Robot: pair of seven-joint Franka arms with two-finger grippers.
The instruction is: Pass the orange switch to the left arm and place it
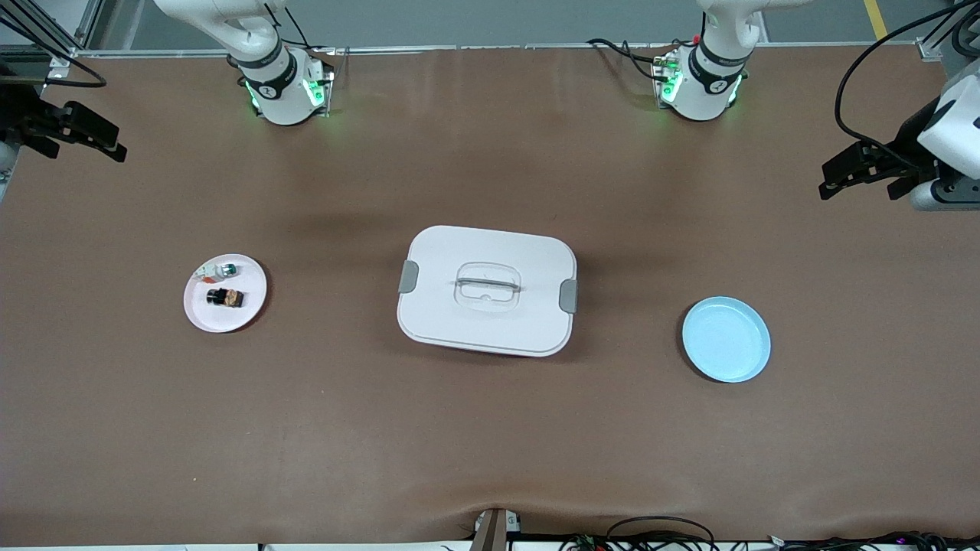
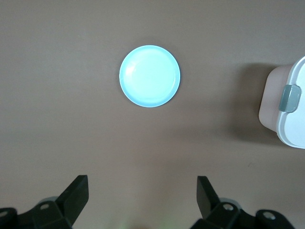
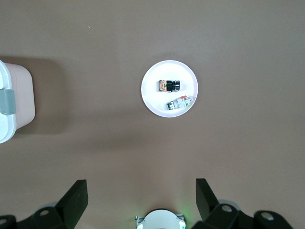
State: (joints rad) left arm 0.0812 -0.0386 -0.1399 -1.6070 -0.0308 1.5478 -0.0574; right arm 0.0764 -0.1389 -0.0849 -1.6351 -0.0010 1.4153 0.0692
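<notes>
My right gripper [image 3: 138, 200] hung high over the table at the right arm's end, fingers [image 3: 76, 195] spread wide, holding nothing. My left gripper [image 2: 140, 198] hung likewise over the left arm's end, fingers [image 2: 78, 191] equally wide and empty. Both arms waited.

The orange switch [image 1: 225, 298] lay on the white plate [image 1: 200, 314], well below and apart from my right gripper. On the plate's face it sat near centre, slightly toward 5 o'clock as the front view shows it. A small white piece with a green tip [image 1: 218, 270] lay at about 12 o'clock on the same plate, close to the switch; whether they touched I could not tell.

The box [image 1: 536, 268] stood mid-table, lid on, between the white plate and the blue plate [image 1: 726, 340]. Seen from the box in the front view, the white plate lay at 9 o'clock and the blue plate near 4 o'clock, under my left gripper. The table [image 1: 490, 444] was brown.
</notes>
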